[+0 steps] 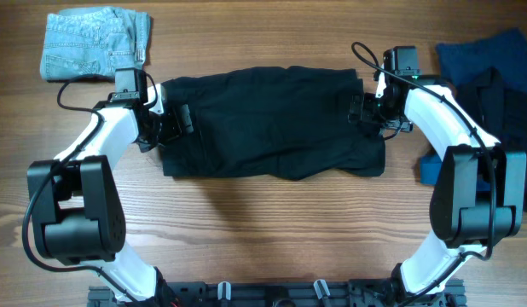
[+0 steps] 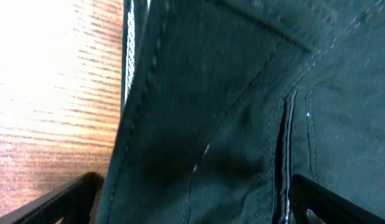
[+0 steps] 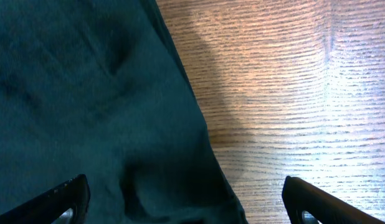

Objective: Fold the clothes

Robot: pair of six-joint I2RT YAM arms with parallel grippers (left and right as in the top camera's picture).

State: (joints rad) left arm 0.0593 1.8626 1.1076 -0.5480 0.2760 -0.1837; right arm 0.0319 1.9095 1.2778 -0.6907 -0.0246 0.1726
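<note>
Spread wide, the left hand (image 1: 176, 122) is straddling one end of the black shorts (image 1: 272, 119); the right hand (image 1: 363, 111), equally spread, is straddling the opposite end. Shorts are lying flattened mid-counter (image 1: 272, 226).

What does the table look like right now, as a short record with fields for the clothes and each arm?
in work: black shorts, spread across the middle of the table
left gripper: jaws open, at the shorts' left edge, gripping nothing
right gripper: jaws open, at the shorts' right edge, gripping nothing
far left: pale-blue denim shorts, lying apart
right side: pile of dark blue and black garments
</note>
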